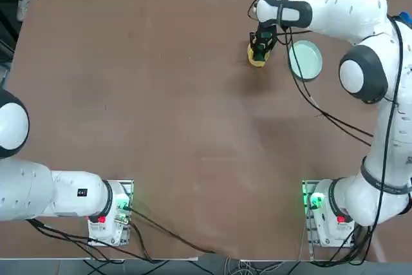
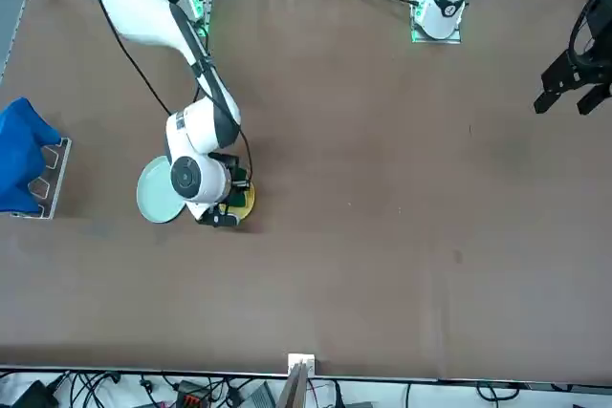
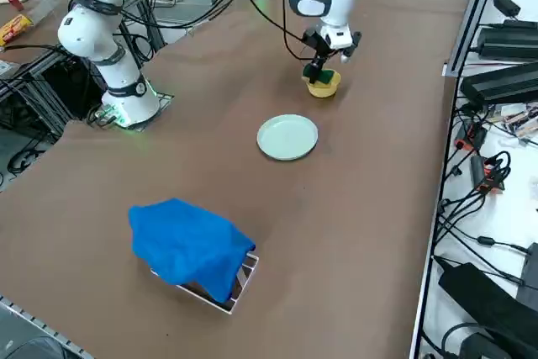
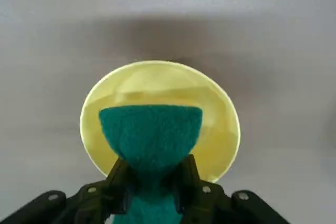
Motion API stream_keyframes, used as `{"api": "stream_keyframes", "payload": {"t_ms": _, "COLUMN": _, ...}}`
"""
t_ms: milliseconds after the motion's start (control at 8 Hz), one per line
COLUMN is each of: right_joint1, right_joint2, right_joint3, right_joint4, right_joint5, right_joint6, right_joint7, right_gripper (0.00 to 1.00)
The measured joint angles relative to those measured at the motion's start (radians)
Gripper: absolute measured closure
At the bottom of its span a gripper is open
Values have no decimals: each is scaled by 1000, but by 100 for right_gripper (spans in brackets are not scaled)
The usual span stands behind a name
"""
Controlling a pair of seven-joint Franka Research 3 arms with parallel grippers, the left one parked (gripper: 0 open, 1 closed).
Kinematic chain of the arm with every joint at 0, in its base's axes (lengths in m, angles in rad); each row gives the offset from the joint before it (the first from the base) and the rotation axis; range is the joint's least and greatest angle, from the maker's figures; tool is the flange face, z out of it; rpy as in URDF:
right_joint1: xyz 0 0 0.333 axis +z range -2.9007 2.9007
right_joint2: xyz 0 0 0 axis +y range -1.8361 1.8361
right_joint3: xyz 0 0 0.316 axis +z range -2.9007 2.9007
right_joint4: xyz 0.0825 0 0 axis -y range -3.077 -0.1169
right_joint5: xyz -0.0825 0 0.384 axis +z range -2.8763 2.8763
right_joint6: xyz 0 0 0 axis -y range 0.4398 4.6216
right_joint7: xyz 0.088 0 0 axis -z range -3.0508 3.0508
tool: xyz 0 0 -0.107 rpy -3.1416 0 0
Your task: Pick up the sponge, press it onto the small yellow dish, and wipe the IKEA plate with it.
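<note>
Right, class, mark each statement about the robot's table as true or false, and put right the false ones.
1. The right gripper is shut on the sponge. True.
2. The sponge is over the IKEA plate. False: it is over the small yellow dish.
3. The IKEA plate lies bare, apart from the gripper. True.
4. The small yellow dish is stacked on the IKEA plate. False: the two sit side by side on the table.
5. A red cloth covers something on the table. False: the cloth is blue.
</note>
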State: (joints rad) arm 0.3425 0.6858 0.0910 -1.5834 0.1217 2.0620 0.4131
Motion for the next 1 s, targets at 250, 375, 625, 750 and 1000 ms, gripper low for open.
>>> {"api": "stream_keyframes", "payload": {"t_ms": 250, "right_joint1": 0, "right_joint2": 6, "right_joint3": 0, "right_joint4": 3, "right_joint5": 0, "right_joint6": 0, "right_joint7": 0, "right_gripper": 59}}
{"api": "stream_keyframes", "payload": {"t_ms": 375, "right_joint1": 0, "right_joint2": 7, "right_joint3": 0, "right_joint4": 3, "right_joint5": 0, "right_joint6": 0, "right_joint7": 0, "right_gripper": 59}}
{"api": "stream_keyframes", "payload": {"t_ms": 625, "right_joint1": 0, "right_joint2": 8, "right_joint3": 0, "right_joint4": 3, "right_joint5": 0, "right_joint6": 0, "right_joint7": 0, "right_gripper": 59}}
{"api": "stream_keyframes", "payload": {"t_ms": 750, "right_joint1": 0, "right_joint2": 10, "right_joint3": 0, "right_joint4": 3, "right_joint5": 0, "right_joint6": 0, "right_joint7": 0, "right_gripper": 59}}
{"api": "stream_keyframes", "payload": {"t_ms": 1000, "right_joint1": 0, "right_joint2": 14, "right_joint3": 0, "right_joint4": 4, "right_joint5": 0, "right_joint6": 0, "right_joint7": -1, "right_gripper": 59}}
